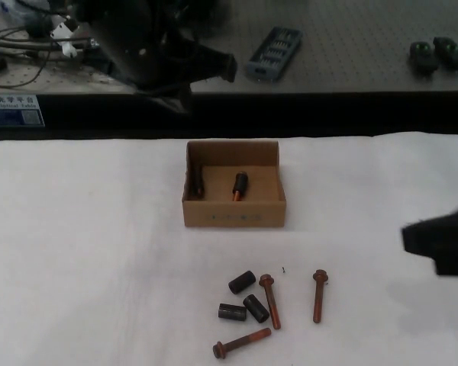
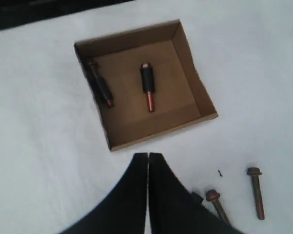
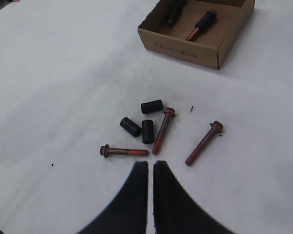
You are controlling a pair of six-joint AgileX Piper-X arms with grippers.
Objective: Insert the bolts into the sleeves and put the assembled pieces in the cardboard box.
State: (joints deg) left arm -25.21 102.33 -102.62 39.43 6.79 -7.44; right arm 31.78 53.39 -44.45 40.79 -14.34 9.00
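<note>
Two assembled pieces (image 1: 239,185) in the cardboard box (image 1: 233,212).
Your left end effector (image 2: 148,160) and right end effector (image 3: 150,167) are closed, empty; three bolts (image 3: 204,143) and three sleeves (image 3: 152,106) lie loose on the surface (image 3: 53,73).

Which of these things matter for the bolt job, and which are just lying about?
Job: box, two assembled pieces inside it, three loose bolts, three loose sleeves.
Lying about, at the back: grey case, two dark green parts, cables.

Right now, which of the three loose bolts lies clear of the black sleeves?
The bolt lying alone, farthest from the cluster; the other two bolts lie close beside the three sleeves.
</note>
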